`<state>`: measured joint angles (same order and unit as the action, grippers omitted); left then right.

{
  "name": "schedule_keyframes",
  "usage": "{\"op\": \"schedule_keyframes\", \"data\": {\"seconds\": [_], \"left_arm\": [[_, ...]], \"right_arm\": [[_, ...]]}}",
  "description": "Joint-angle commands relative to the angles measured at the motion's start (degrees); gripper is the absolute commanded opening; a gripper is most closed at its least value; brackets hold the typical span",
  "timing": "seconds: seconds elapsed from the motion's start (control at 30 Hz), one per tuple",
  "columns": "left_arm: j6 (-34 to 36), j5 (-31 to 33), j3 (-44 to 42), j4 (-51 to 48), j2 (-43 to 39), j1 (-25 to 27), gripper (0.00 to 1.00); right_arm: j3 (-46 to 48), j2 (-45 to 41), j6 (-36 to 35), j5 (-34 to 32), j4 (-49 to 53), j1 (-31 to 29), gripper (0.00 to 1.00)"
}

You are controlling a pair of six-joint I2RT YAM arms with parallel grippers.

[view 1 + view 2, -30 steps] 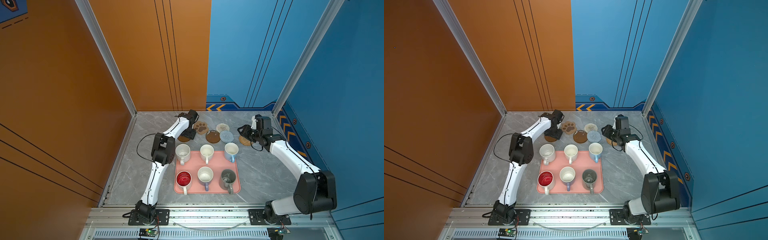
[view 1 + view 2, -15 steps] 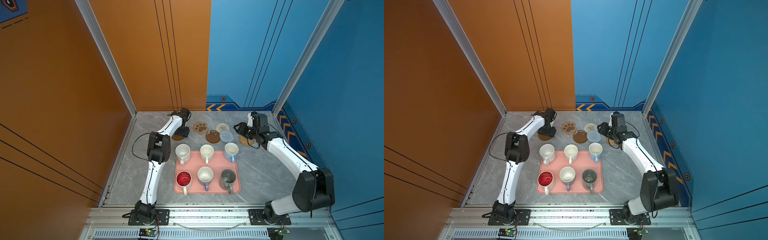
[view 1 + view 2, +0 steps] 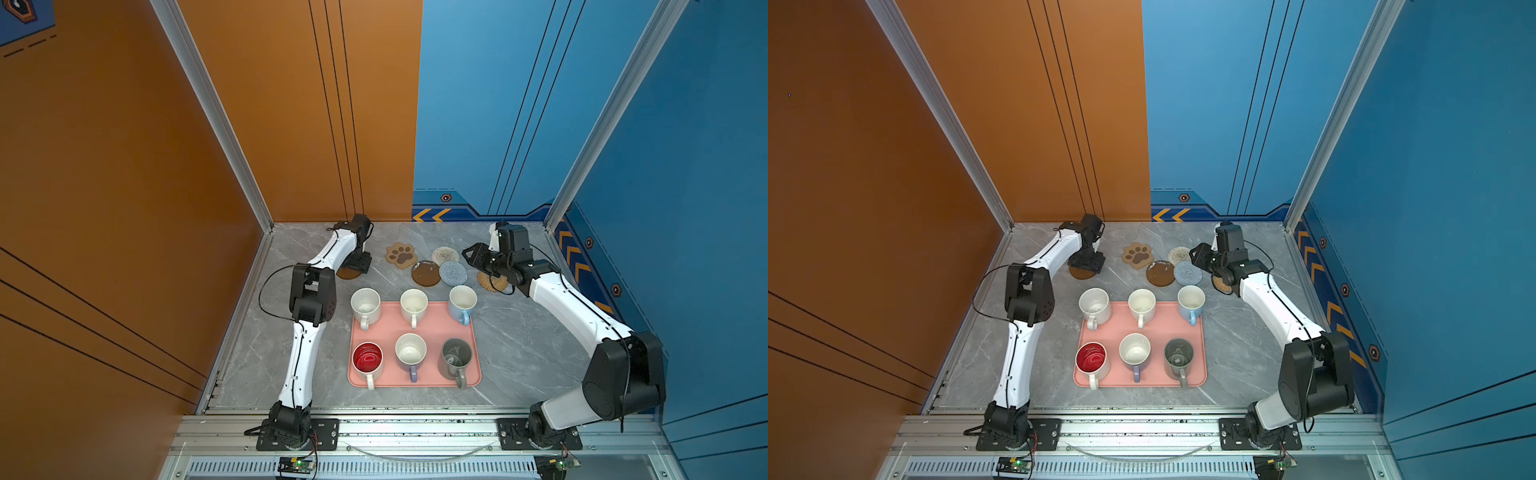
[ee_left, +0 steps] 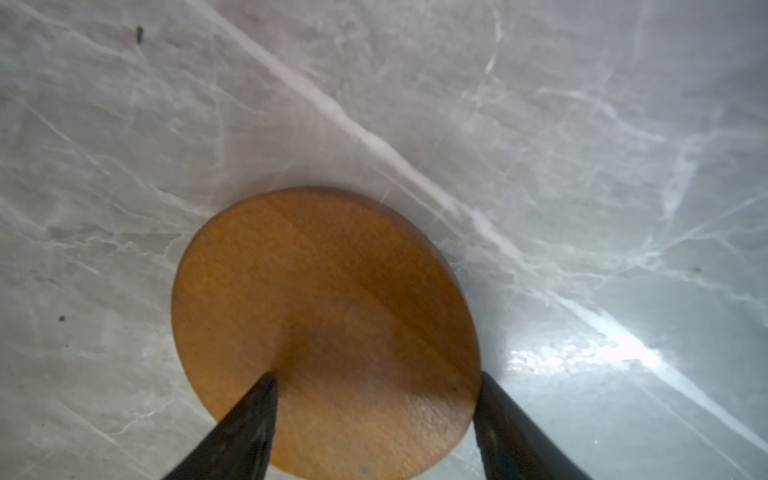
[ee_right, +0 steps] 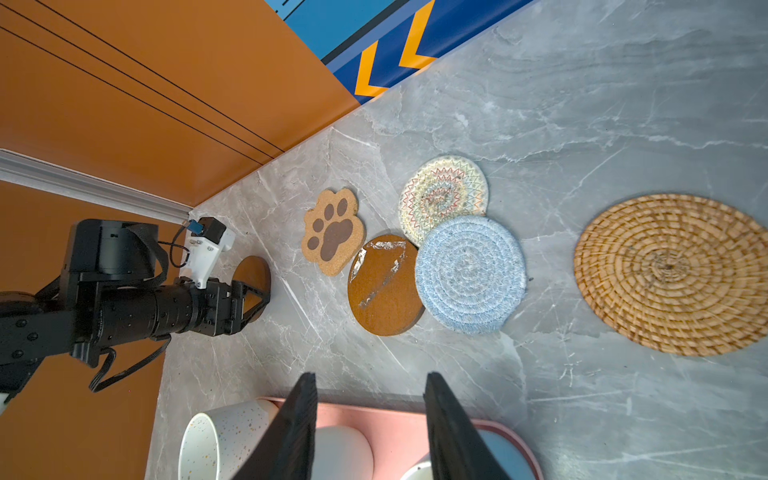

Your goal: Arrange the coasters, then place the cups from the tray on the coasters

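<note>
Surface (image 3: pixel 519 332), left to right: left gripper (image 4: pixel 376 374) spread wide, empty, one fingertip (image 4: pixel 262 399) on brown disc coaster (image 4: pixel 316 270), other at its rim; paw coaster (image 3: pixel 401 254), scuffed brown coaster (image 3: pixel 426 273), cream coaster (image 3: pixel 444 253), blue coaster (image 3: pixel 453 273) clustered; rattan coaster (image 3: pixel 490 283) near part-open, empty right gripper (image 5: pixel 370 376). Six mugs (image 3: pixel 409 351) on tray (image 3: pixel 390 328).

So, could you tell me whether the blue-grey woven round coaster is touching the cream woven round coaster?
Touching. The right wrist view shows the blue-grey woven round coaster overlapping the edge of the cream woven round coaster, no gap between.
</note>
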<state>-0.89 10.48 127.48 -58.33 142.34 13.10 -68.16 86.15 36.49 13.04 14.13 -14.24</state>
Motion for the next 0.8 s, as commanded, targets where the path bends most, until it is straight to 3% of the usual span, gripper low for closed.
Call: {"op": "schedule_keyframes", "data": {"seconds": [0.0, 0.5, 0.77], "left_arm": [[1.13, 0.74, 1.57, -1.8, 0.78, -0.62, 0.75], [1.32, -0.24, 4.5, -1.84, -7.02, 1.46, 0.8], [-1.22, -9.57, 14.23, -1.79, -3.28, 4.25, 0.76]], "right_arm": [[-2.09, 0.75, 0.06, -1.66, 1.75, -0.78, 0.41], [-11.51, 9.36, -1.2, 0.75, 2.14, -3.56, 0.42], [-28.05, 24.76, -2.56, 7.39, 5.8, -5.25, 0.29]]}}
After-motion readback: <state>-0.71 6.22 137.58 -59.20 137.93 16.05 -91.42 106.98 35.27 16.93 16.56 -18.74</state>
